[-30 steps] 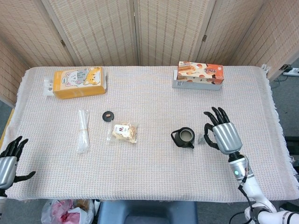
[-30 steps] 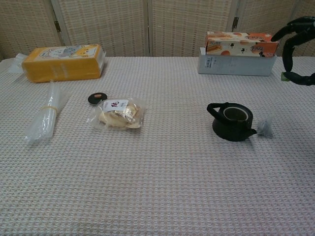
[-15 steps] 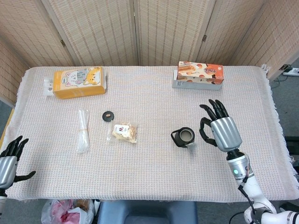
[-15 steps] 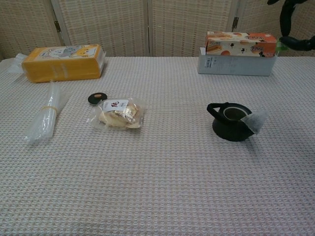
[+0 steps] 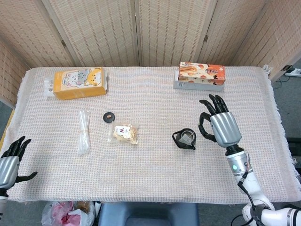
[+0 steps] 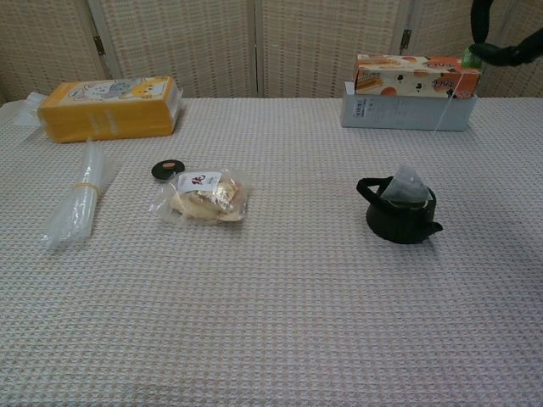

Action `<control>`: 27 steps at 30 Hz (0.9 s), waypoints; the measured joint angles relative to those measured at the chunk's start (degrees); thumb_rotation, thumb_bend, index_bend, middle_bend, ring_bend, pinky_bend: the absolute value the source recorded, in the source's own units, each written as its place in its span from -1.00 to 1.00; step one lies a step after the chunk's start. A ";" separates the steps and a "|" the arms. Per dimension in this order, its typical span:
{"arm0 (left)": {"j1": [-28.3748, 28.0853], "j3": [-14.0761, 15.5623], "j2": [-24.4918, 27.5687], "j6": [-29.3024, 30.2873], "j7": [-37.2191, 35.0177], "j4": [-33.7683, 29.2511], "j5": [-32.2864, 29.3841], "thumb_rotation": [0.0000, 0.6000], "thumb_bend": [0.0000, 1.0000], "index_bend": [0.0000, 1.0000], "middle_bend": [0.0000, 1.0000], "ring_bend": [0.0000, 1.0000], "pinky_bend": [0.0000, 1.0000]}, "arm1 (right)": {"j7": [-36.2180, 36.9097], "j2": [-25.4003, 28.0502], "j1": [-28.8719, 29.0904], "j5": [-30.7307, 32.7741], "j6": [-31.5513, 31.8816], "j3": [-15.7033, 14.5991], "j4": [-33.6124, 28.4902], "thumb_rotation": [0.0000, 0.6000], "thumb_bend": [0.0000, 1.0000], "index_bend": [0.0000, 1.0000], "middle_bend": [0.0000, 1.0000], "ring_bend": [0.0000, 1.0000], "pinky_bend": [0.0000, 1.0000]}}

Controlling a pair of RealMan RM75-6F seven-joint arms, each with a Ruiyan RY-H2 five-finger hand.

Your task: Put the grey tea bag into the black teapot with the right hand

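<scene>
The black teapot (image 5: 184, 140) (image 6: 400, 212) stands right of the table's middle with its lid off. The grey tea bag (image 6: 406, 186) (image 5: 188, 137) hangs on a thin string, its lower part in or just over the pot's opening. My right hand (image 5: 218, 124) (image 6: 499, 36) is raised to the right of the pot and pinches the string's green tag between thumb and finger, with the other fingers spread. My left hand (image 5: 11, 161) hovers at the table's near left edge with fingers apart, holding nothing.
A black lid (image 5: 109, 117) and a snack packet (image 5: 125, 133) lie left of the pot, with a bundle of straws (image 5: 83, 131) further left. A yellow tissue pack (image 5: 80, 82) and an orange box (image 5: 201, 76) stand along the far side.
The tea bag lay on the cloth right of the pot; the right hand has lifted it by the string and swung it left over the pot's opening. The left hand is unchanged.
</scene>
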 measured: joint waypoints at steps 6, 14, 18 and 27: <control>-0.38 -0.23 0.22 -0.83 -0.50 0.29 -0.73 1.00 -0.74 -1.00 -1.00 -1.00 -0.50 | -0.19 -2.08 1.45 1.13 -1.47 -0.41 2.93 1.00 -0.27 0.33 -0.63 -1.00 -1.00; -0.56 -0.26 0.19 -1.23 -0.46 0.39 -1.14 1.00 -0.74 -1.00 -1.00 -1.00 -0.50 | -0.68 -3.75 2.93 2.12 -2.21 -0.78 4.79 1.00 -0.27 0.33 -0.63 -1.00 -1.00; -0.60 -0.24 0.13 -1.34 -0.30 0.47 -1.31 1.00 -0.74 -1.00 -1.00 -1.00 -0.51 | -0.61 -3.86 3.21 2.77 -2.21 -0.58 5.24 1.00 -0.27 0.33 -0.63 -1.00 -1.00; -1.13 -0.51 -0.07 -2.47 0.15 0.64 -2.48 1.00 -0.74 -1.00 -1.00 -1.00 -0.51 | 0.22 -3.91 4.84 4.63 -3.40 0.48 6.03 1.00 -0.26 0.33 -0.63 -1.00 -1.00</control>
